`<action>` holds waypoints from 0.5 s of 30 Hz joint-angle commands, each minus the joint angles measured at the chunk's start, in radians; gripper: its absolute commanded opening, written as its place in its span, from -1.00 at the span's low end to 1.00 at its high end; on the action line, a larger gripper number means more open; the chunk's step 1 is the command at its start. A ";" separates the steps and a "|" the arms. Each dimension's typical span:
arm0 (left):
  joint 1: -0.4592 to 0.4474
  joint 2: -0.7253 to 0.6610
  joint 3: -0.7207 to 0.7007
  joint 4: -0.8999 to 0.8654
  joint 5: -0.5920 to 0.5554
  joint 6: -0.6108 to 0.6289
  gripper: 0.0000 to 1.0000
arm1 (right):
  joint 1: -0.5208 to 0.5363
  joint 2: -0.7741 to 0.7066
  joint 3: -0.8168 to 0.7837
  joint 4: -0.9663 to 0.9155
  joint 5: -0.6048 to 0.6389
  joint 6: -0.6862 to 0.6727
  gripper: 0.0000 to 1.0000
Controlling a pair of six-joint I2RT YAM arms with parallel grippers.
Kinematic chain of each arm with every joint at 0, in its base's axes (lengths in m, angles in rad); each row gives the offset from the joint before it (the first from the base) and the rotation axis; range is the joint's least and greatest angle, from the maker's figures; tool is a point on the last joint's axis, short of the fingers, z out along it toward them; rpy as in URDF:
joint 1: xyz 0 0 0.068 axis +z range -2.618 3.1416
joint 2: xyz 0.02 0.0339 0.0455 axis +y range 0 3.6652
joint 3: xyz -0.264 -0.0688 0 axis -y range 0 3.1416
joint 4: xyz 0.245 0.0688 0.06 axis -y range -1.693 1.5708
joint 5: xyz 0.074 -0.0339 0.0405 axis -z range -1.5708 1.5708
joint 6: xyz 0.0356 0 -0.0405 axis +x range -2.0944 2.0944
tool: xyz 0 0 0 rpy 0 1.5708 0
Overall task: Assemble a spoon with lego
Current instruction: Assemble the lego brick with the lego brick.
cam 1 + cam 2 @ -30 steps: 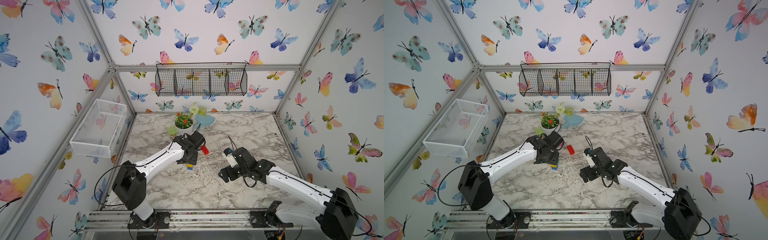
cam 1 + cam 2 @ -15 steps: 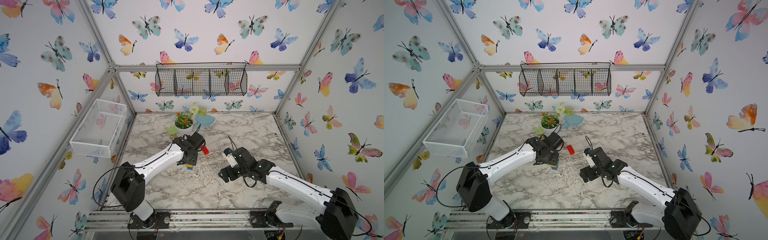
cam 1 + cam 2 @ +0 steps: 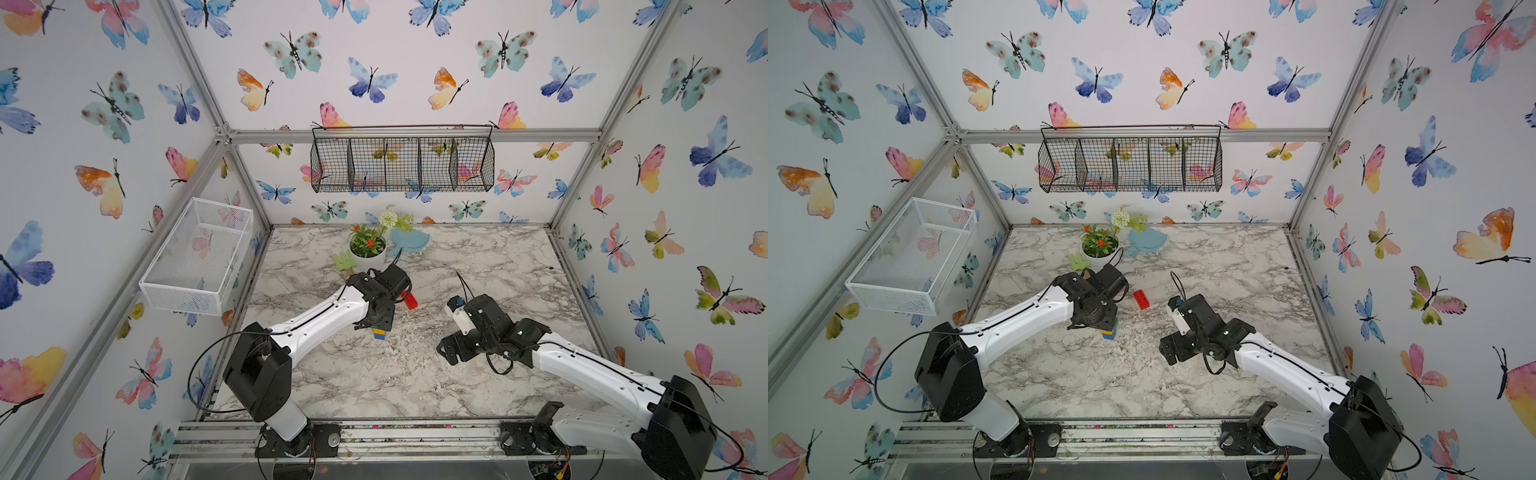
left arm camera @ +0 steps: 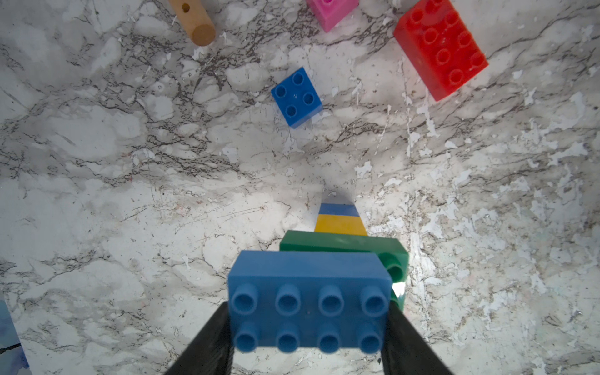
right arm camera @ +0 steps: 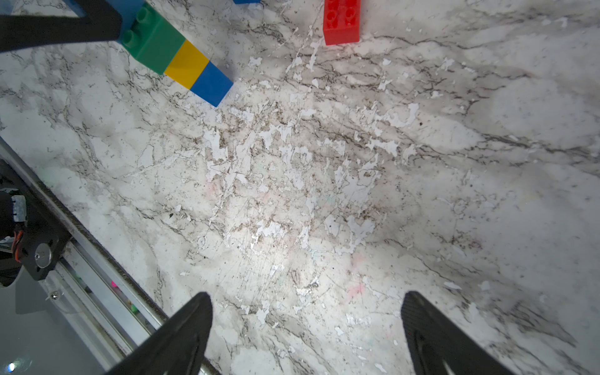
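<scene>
My left gripper point(image 4: 308, 319) is shut on a light-blue eight-stud brick point(image 4: 308, 269), one finger on each short end. That brick tops the part-built spoon point(image 5: 181, 61): green, then yellow, then dark blue, the blue end down at the table. In both top views only its yellow and blue tip point(image 3: 379, 333) point(image 3: 1109, 332) shows under the left gripper point(image 3: 376, 322). Loose lego lies beyond it: a red brick point(image 4: 440, 48) point(image 3: 410, 300), a small dark blue brick point(image 4: 296, 96) and a pink brick point(image 4: 331, 11). My right gripper point(image 5: 305, 324) point(image 3: 451, 351) hangs open over bare marble, holding nothing.
A green toy rake point(image 3: 344, 261) with a wooden handle point(image 4: 194, 19), a potted plant point(image 3: 368, 249) and a pale-blue dish point(image 3: 409, 241) stand at the back of the table. A white mesh basket point(image 3: 199, 257) hangs on the left wall, and a black wire basket point(image 3: 401, 160) on the back wall.
</scene>
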 commanded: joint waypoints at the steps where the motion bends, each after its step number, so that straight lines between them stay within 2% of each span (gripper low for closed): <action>1: -0.001 0.047 -0.032 -0.068 -0.018 -0.019 -0.15 | -0.003 -0.020 -0.013 0.010 -0.005 -0.015 0.88; 15: -0.001 0.049 -0.075 -0.027 0.004 -0.076 -0.15 | -0.002 -0.033 -0.023 0.026 -0.042 -0.024 0.88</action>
